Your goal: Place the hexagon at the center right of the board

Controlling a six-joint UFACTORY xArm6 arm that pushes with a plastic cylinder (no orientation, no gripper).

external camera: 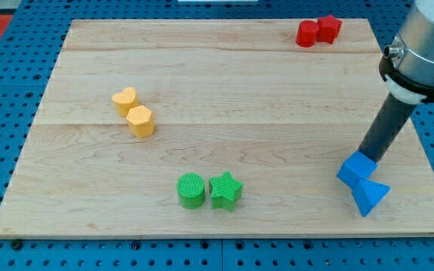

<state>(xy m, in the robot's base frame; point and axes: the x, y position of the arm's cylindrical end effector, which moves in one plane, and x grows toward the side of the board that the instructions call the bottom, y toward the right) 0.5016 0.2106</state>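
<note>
A yellow hexagon (140, 120) lies on the wooden board (224, 90) at the view's left of centre, touching a yellow heart (124, 99) just above and left of it. My tip (367, 156) is at the board's lower right, far from the hexagon. It rests against the top of a blue cube (355, 171), which touches a blue triangle (369, 196) below it.
A green cylinder (191, 190) and a green star (225, 190) sit side by side near the board's bottom edge. A red cylinder (307, 34) and a red star (328, 28) touch at the top right. The arm's grey body (426, 45) hangs over the right edge.
</note>
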